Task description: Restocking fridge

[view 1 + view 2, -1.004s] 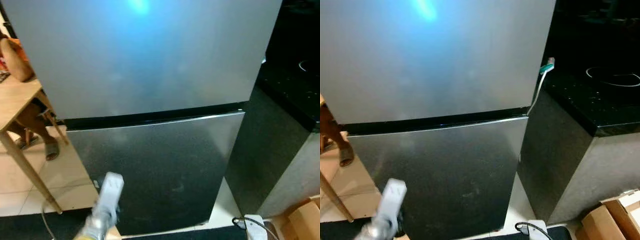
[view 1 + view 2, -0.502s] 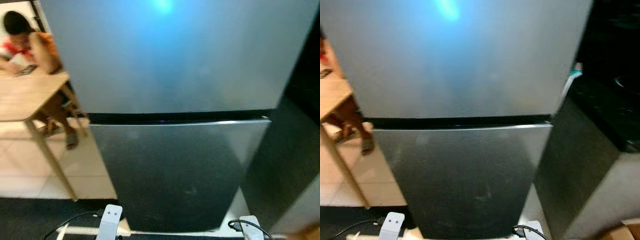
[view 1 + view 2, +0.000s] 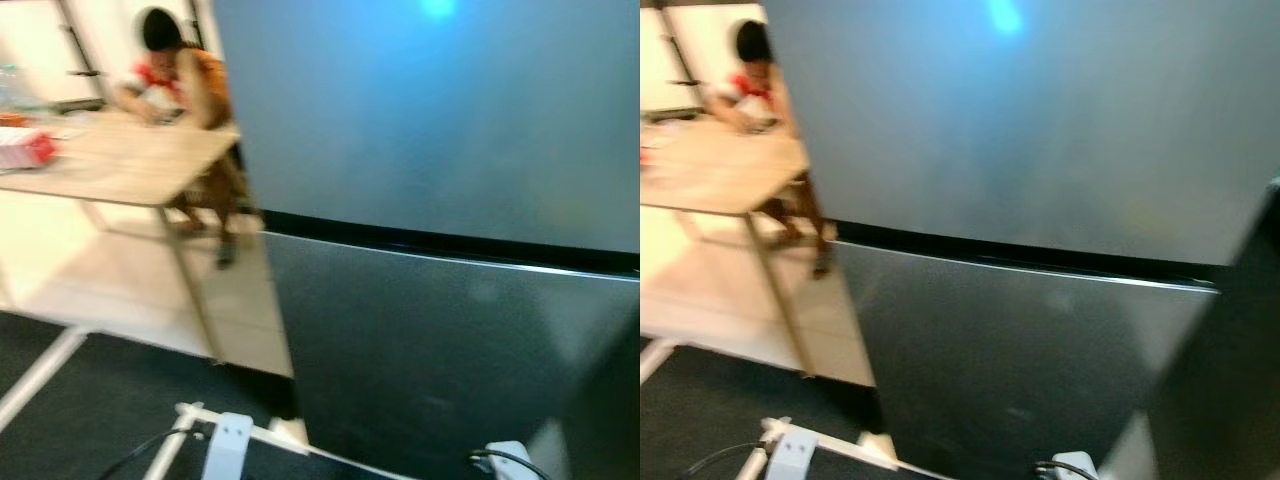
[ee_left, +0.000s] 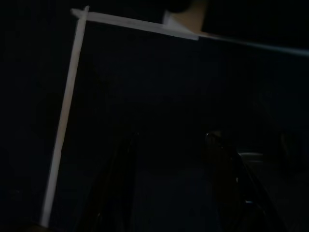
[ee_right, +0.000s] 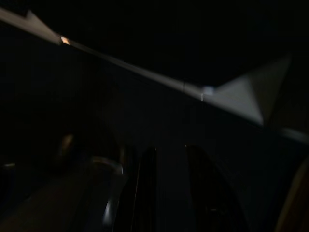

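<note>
- the fridge [image 3: 440,200] sits right in front of the robot, taking up the middle and right of the head views; both doors closed, lighter grey upper door over a darker lower door [image 3: 1020,370], a black gap between them; a blue glare spot near the top
- left gripper [image 4: 169,145] hangs low in the dark over black floor; its two fingers stand apart, nothing between them
- right gripper [image 5: 166,159] is just as dim; fingers slightly parted, gripping nothing
- off to the left, a wooden table [image 3: 120,170] on pale tile; a person [image 3: 185,70] in orange leans over it
- everything's pretty blurry
</note>
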Controlling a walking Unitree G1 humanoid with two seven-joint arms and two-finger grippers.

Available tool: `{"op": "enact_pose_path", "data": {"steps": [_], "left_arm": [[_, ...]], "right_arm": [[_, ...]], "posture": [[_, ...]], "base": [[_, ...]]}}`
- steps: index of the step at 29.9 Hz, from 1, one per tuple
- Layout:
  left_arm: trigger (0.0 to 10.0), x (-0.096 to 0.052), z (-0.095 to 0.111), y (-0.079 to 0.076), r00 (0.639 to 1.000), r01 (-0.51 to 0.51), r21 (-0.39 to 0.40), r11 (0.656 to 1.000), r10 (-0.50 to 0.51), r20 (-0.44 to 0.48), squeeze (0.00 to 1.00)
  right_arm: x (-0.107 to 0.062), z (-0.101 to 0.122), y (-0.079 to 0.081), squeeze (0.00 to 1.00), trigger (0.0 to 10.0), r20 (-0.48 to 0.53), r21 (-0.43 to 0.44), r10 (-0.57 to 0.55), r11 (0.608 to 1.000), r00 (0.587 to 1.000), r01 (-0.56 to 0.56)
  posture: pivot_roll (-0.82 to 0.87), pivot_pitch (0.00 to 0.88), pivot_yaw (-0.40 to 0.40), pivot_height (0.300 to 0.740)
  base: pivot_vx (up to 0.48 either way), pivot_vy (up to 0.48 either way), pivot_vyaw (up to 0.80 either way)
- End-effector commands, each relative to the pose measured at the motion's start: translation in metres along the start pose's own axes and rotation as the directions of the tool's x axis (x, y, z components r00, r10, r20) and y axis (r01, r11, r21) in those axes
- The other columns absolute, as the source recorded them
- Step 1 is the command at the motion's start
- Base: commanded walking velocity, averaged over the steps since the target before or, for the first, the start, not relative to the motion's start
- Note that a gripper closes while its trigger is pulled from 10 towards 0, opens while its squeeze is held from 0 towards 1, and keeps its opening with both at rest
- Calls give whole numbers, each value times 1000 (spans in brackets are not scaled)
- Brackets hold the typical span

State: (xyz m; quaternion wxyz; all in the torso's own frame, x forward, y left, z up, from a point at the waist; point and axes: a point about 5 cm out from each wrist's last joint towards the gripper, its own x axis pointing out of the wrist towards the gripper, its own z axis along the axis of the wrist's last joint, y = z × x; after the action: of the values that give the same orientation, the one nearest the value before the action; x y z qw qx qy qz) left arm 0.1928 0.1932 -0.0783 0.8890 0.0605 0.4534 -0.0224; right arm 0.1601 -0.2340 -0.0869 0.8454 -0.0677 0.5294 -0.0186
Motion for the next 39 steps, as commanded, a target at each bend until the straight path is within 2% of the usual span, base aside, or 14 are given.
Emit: {"op": "enact_pose_path", "data": {"steps": [1,11,12,15,20,26,30,34,39], "left_arm": [[10000,-1,-5,3,1000,-5,9,1000,5,-16,0],[10000,-1,-5,-2,1000,2,-28,1000,-3,-10,0],[10000,-1,-3,-4,1000,15,-7,1000,-15,8,0],[10000,0,0,-5,999,32,-7,999,-32,25,0],[10000,2,24,-7,991,48,-37,998,-43,125,0],[10000,3,40,-14,981,68,-32,997,-61,185,0],[10000,4,48,-19,976,90,-46,995,-79,205,0],[10000,4,62,-23,966,103,8,995,-102,236,0],[10000,4,68,-23,962,116,-26,993,-106,252,0]], "right_arm": [[1,2,5,0,10000,11,4,12,1000,1000,-12],[0,0,1,0,10000,6,-17,18,1000,1000,-18],[0,0,0,0,10000,6,-23,20,1000,1000,-20],[0,1,0,0,10000,8,-29,22,999,1000,-21],[0,3,1,0,10000,20,-36,27,999,999,-27],[0,4,3,0,10000,27,-37,28,999,999,-27],[0,5,5,0,10000,34,-28,26,999,999,-25],[1,7,8,0,10000,42,-22,29,999,999,-28],[1,8,10,0,10000,43,-22,33,999,999,-32]], "posture": [[-35,0,28,740],[-34,13,14,740],[-35,19,4,740],[-36,20,3,740],[-33,14,-9,740],[-40,0,11,740],[-49,1,21,740],[-49,3,29,740],[-35,5,26,740]], "base": [[0,0,800],[0,0,800],[0,0,800],[0,0,800],[0,0,800],[0,0,800],[0,0,800],[0,0,800],[0,0,800]]}}
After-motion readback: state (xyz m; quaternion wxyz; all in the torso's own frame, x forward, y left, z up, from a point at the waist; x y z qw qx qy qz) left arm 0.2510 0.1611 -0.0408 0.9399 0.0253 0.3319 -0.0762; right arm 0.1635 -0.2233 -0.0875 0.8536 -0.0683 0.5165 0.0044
